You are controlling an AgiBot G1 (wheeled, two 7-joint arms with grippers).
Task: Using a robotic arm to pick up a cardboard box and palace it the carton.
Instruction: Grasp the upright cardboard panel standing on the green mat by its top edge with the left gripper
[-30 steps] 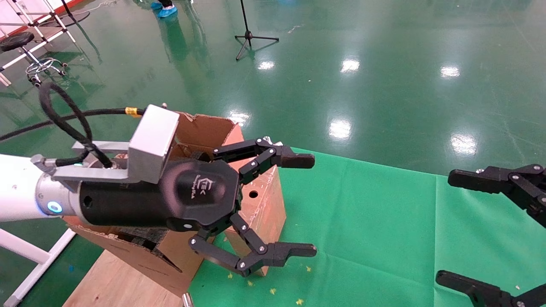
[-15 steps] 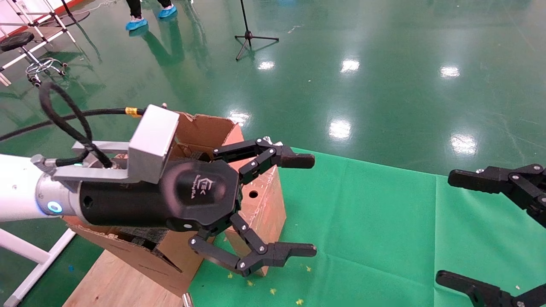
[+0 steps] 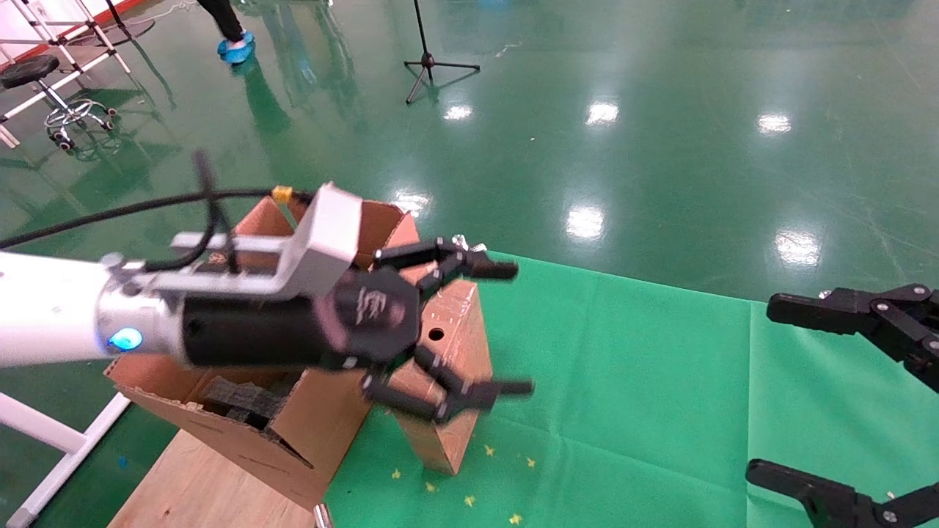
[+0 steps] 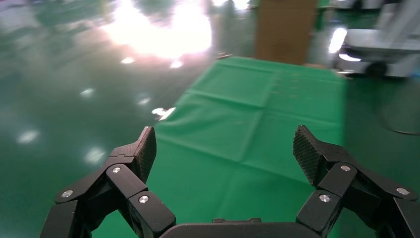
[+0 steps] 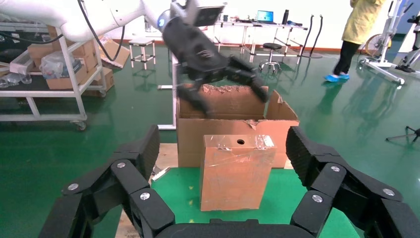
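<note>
The small cardboard box (image 3: 461,328) stands upright on the green cloth, right beside the carton (image 3: 242,447); one round hole shows in its taped face. The robotic arm (image 3: 51,330) reaches over the carton, and its left gripper (image 3: 513,328) hangs open and empty above and just in front of the box, touching neither. Its wrist view shows the left gripper (image 4: 224,146) open over bare green cloth. The right gripper (image 3: 769,390) is open at the cloth's right edge. Its wrist view shows the right gripper (image 5: 224,148) open, facing the box (image 5: 237,171) and the carton (image 5: 190,144) from a distance.
Black foam pieces (image 3: 238,400) lie inside the carton, which rests on a wooden board (image 3: 198,491). The green cloth (image 3: 645,381) stretches right of the box. A tripod (image 3: 429,62), a stool (image 3: 29,73) and a walking person's foot (image 3: 235,48) are on the green floor behind.
The left arm has moved: its wrist has rolled and the gripper has shifted slightly back toward the carton and box, still open. The box and the right gripper have not moved.
</note>
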